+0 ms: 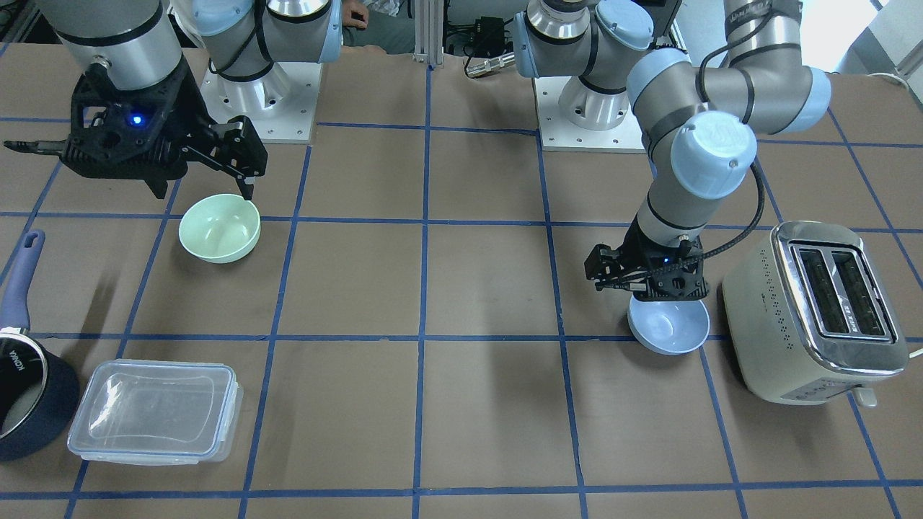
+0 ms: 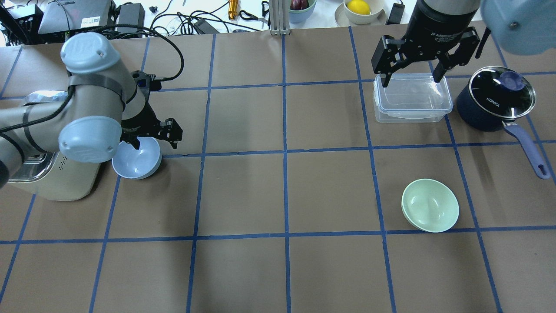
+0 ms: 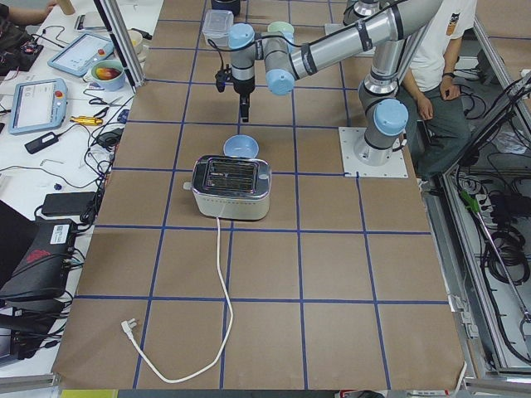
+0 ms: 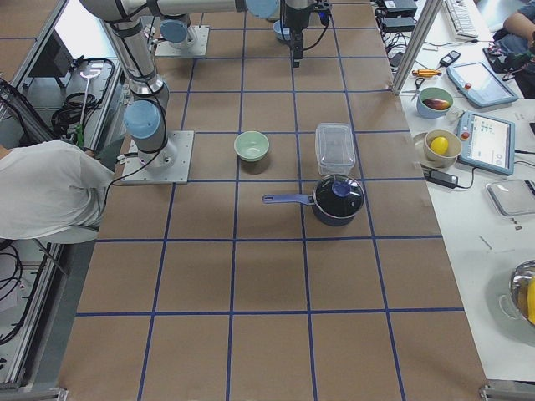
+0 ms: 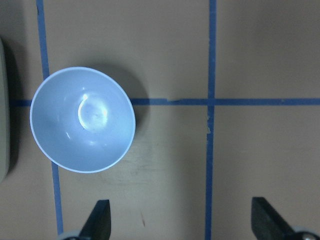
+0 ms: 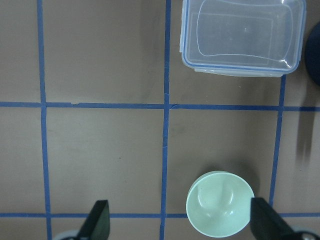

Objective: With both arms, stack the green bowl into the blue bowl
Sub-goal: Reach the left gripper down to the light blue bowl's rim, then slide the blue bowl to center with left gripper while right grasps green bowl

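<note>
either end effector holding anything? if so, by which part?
Nothing is held. The left end effector is open and clear of the blue bowl. The right end effector is open, well above the green bowl. Both bowls sit loose.

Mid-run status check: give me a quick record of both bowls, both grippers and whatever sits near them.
green bowl: upright, empty, on the table, not gripped
blue bowl: upright, empty, on the table beside the toaster
stacked: no, the bowls are far apart
left gripper: open, by the blue bowl, bowl not between its fingers
right gripper: open, raised, not centred on the green bowl
nearby: clear container and saucepan, both lidded, on the green bowl's side
</note>
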